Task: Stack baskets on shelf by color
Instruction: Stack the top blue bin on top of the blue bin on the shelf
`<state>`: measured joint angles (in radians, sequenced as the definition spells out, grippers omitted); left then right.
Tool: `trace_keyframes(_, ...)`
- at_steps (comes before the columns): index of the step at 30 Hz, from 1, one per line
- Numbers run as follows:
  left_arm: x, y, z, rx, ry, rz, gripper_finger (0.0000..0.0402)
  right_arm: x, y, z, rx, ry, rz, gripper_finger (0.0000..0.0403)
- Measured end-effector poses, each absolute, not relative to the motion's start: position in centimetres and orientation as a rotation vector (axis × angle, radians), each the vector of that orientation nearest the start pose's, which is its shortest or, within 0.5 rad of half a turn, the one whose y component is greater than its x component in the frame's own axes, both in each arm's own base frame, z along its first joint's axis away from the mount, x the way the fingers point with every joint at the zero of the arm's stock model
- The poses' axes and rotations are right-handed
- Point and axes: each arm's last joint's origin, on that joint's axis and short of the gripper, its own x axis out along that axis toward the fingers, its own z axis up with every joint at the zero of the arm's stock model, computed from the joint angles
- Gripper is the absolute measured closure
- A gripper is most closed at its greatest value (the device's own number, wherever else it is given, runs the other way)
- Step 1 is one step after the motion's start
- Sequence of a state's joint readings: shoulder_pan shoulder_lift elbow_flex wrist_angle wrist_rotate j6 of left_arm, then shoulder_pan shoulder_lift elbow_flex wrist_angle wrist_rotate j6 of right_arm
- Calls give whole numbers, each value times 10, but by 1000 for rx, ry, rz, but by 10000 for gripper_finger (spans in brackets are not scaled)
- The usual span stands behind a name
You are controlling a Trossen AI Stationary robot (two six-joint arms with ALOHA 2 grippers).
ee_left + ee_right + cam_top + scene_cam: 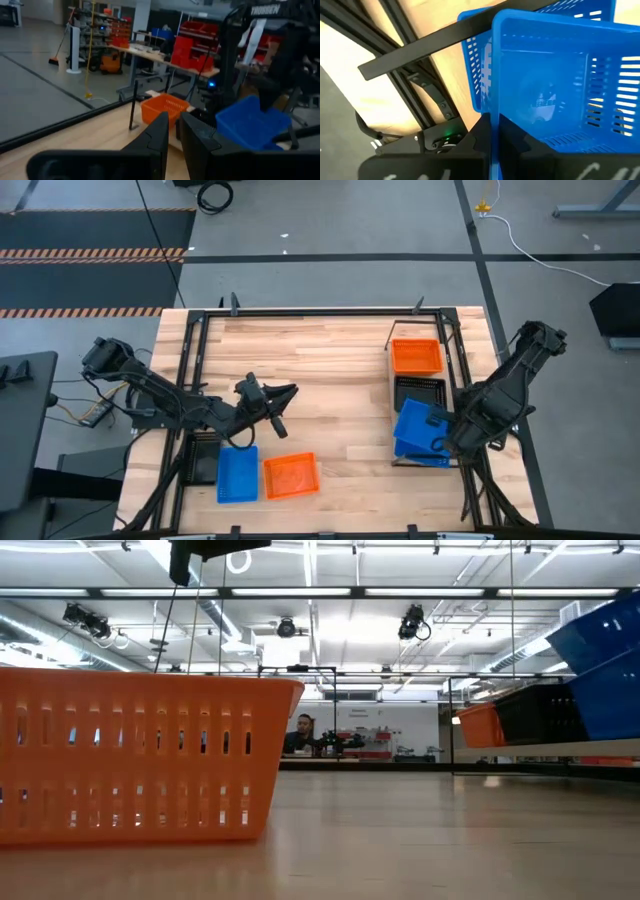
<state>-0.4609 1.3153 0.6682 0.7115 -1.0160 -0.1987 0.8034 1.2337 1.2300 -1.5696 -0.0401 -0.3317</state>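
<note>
Our right gripper (447, 442) is clamped on the wall of a tilted blue basket (418, 425), a plastic tray with slotted mesh sides, over another blue basket (425, 455) at the near end of the shelf (393, 462) on the table's right. Beyond them sit a black basket (419, 391) and an orange basket (416, 356). Our left gripper (277, 411), fingers nearly together and empty, hovers mid-table beyond a flat blue basket (237, 474) and an orange one (291, 476).
</note>
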Motion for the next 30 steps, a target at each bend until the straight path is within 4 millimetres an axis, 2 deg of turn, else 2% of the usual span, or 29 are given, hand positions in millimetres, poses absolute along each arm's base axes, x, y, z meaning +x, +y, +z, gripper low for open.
trace_keyframes(18,252,-99,264,-247,-109,526,349,120,131,315,-906,1377,934,336)
trace_keyframes(30,252,-99,264,-250,-110,526,349,122,130,315,-958,1363,879,332)
